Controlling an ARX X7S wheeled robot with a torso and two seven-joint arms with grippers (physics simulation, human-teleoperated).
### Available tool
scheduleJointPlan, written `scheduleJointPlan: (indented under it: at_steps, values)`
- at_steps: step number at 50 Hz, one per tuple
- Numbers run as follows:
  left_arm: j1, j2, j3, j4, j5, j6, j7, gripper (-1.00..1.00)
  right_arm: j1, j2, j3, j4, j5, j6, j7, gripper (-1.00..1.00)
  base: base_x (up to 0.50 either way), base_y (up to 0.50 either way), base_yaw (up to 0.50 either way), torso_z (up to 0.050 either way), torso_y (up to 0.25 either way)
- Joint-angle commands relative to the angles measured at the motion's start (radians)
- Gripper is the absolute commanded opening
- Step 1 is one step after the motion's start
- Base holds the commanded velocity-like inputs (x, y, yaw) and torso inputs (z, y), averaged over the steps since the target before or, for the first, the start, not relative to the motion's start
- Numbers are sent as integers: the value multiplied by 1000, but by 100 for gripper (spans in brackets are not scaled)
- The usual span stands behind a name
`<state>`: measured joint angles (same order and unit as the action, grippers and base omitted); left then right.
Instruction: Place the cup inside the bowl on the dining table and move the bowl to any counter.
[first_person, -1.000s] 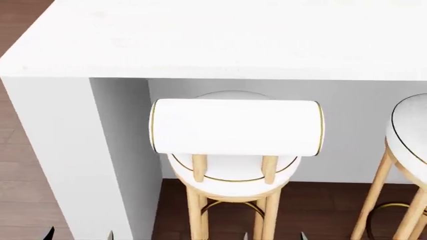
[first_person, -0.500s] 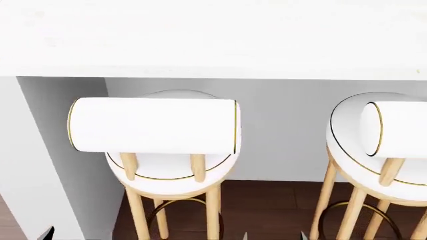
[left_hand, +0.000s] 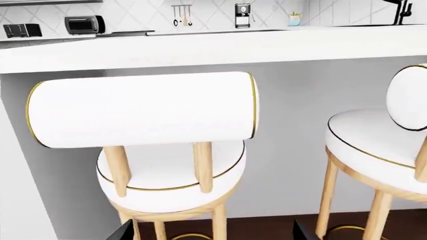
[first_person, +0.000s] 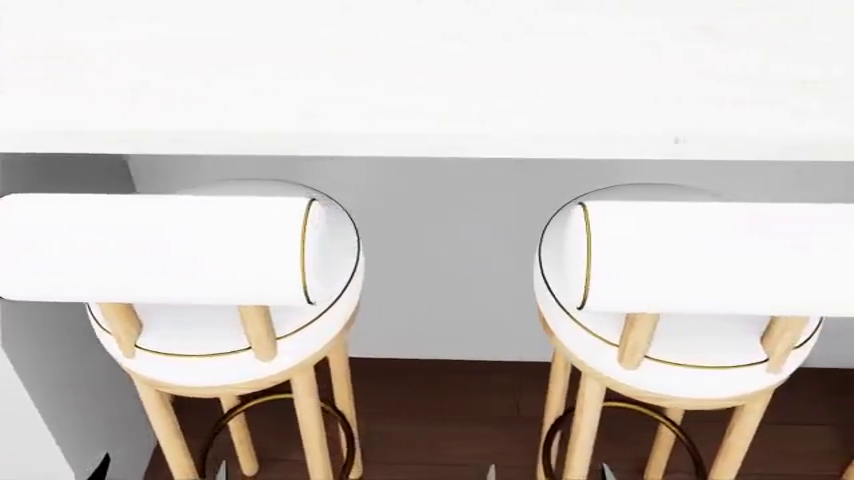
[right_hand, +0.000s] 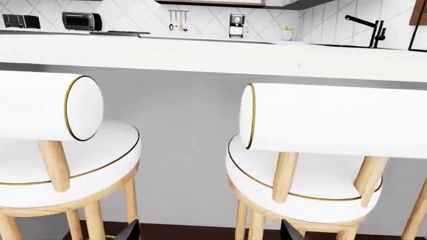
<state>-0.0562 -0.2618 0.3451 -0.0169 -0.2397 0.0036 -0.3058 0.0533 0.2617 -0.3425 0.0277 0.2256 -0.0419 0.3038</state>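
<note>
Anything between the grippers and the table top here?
Yes. Two stools, the left stool and the right stool, stand against the dining table directly ahead of the arms. Neither the cup nor the bowl is in view.

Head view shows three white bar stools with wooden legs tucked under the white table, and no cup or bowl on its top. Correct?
Not quite: the head view shows two stools, not three. They are white with wooden legs, tucked under the white table, and no cup or bowl shows on the visible part of its top.

Readable text: none in any view.
Dining table: plain white top, unmarked.
Stools: white cushions, no labels or brands.
</note>
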Motion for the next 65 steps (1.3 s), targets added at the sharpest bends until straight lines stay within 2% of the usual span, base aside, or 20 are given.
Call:
scheduleJointPlan:
  at_steps: [1, 21, 37, 65]
  values:
    - [-1, -4, 3, -1, -4, 2, -1, 100, 1, 2, -5, 2, 1, 0, 4, 100, -1, -500, 0, 0, 0]
    - [-3, -9, 11, -2, -8, 4, -6, 100, 3, 8, -9, 3, 2, -2, 14, 100, 19, -498, 0, 0, 0]
    - [-4, -12, 15, -1, -13, 5, -11, 100, -1, 12, -13, -3, 9, -8, 17, 100, 220, -500, 0, 0, 0]
    - [-6, -17, 24, -5, -19, 10, -17, 100, 8, 15, -20, 7, 21, 0, 23, 100, 0, -481, 0, 0, 0]
